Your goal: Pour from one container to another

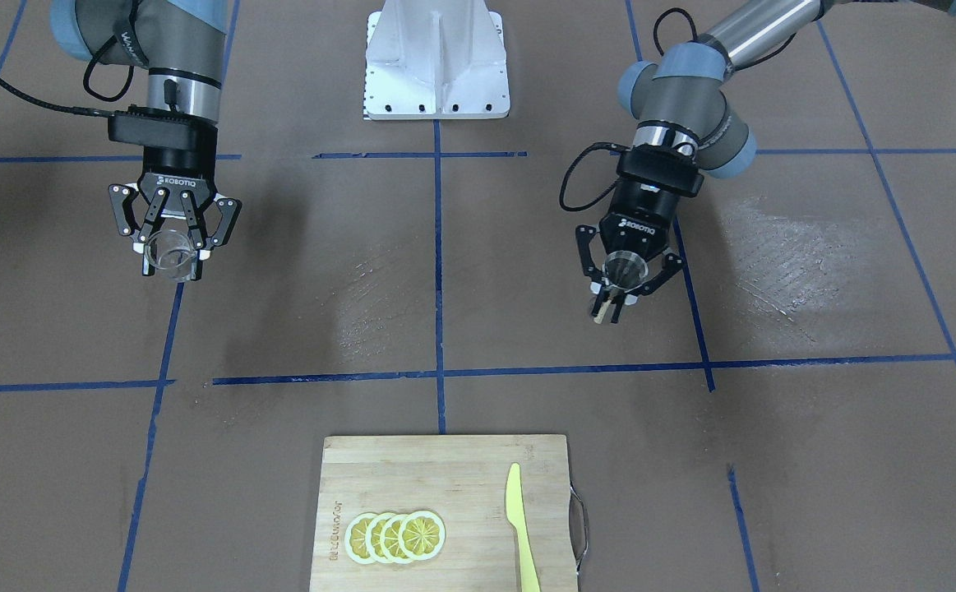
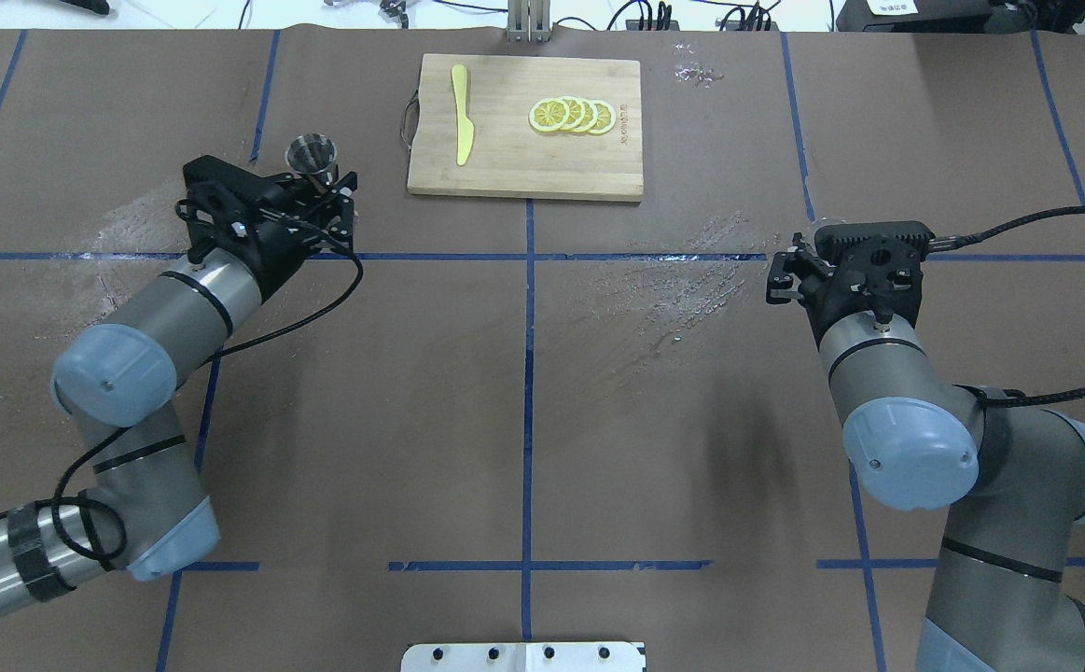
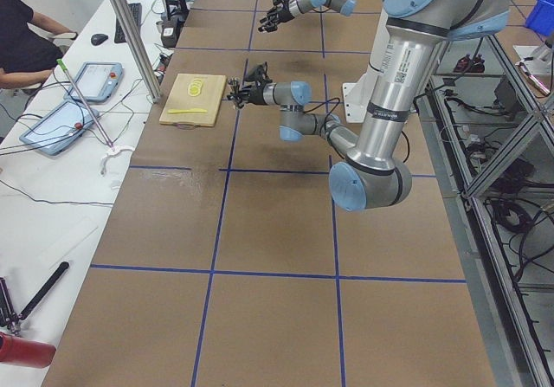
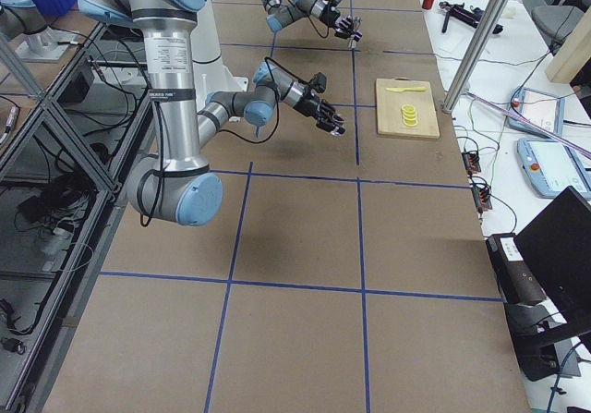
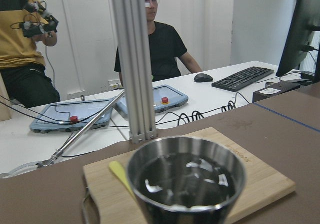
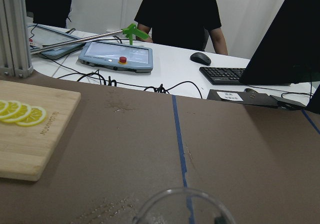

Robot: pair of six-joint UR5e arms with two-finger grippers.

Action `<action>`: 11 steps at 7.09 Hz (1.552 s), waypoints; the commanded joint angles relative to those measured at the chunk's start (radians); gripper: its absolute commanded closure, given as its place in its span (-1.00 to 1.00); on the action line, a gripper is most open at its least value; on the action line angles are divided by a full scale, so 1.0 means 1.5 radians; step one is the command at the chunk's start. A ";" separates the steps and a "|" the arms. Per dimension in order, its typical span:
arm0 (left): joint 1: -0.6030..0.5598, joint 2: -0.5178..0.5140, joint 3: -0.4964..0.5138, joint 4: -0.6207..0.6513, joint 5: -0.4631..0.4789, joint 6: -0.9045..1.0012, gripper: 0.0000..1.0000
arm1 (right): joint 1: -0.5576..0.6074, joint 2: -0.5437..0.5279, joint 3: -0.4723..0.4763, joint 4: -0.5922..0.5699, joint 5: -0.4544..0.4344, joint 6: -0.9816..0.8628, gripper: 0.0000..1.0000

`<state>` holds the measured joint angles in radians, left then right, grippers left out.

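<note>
The left gripper [image 1: 616, 301] is clamped on the jigger [image 1: 626, 269], and the right gripper [image 1: 172, 265] on the cup [image 1: 167, 248]. Seen from overhead, the cup is at 3 o'clock from the jigger, well apart. The board [image 2: 523, 159] is at 3 o'clock too.

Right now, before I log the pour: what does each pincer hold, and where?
Left pincer: the steel jigger, gripped below its upper cone. Right pincer: the clear glass cup, gripped across its side walls.
</note>
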<state>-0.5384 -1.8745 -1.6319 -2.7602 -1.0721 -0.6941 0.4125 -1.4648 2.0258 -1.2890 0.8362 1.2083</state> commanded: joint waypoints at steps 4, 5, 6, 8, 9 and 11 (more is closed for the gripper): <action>0.018 0.238 -0.095 0.072 0.078 -0.272 1.00 | 0.009 -0.039 -0.007 0.020 0.018 0.056 1.00; 0.058 0.238 -0.096 0.109 0.126 -0.325 1.00 | 0.009 -0.087 -0.029 0.144 0.029 0.048 1.00; 0.087 0.239 -0.094 0.126 0.158 -0.358 1.00 | 0.008 -0.119 -0.066 0.284 0.040 0.017 1.00; 0.132 0.239 -0.091 0.187 0.225 -0.432 1.00 | 0.008 -0.147 -0.107 0.368 0.039 0.011 1.00; 0.152 0.239 -0.091 0.237 0.257 -0.480 1.00 | 0.008 -0.150 -0.106 0.369 0.035 0.016 1.00; 0.168 0.239 -0.062 0.252 0.315 -0.491 1.00 | 0.007 -0.150 -0.106 0.369 0.025 0.023 1.00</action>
<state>-0.3023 -1.5156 -1.7542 -2.4007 -0.6440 -1.4155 0.4239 -1.6893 1.8684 -0.7375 0.8805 1.2381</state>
